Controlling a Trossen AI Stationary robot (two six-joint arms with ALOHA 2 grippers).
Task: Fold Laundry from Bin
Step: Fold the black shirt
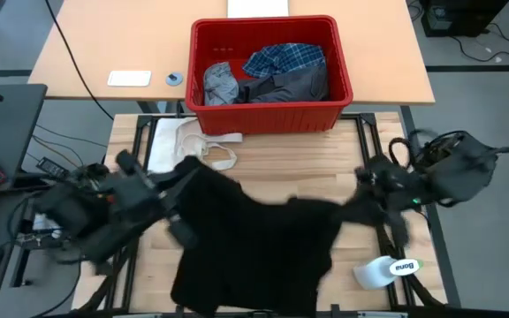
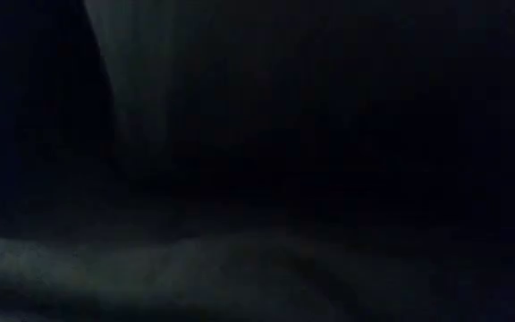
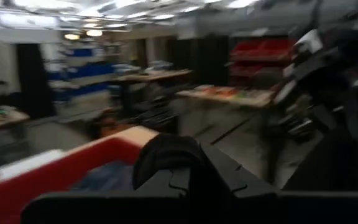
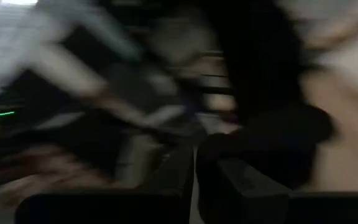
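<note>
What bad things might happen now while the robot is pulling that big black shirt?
The black garment is stretched between the left hand and the right hand, so a corner could slip free and the cloth might bunch up. Its lower edge hangs near the table's front edge and could slide off. The cream cloth lies right beside the black garment and might get dragged along, and the white bottle sits close enough to be knocked.
</note>
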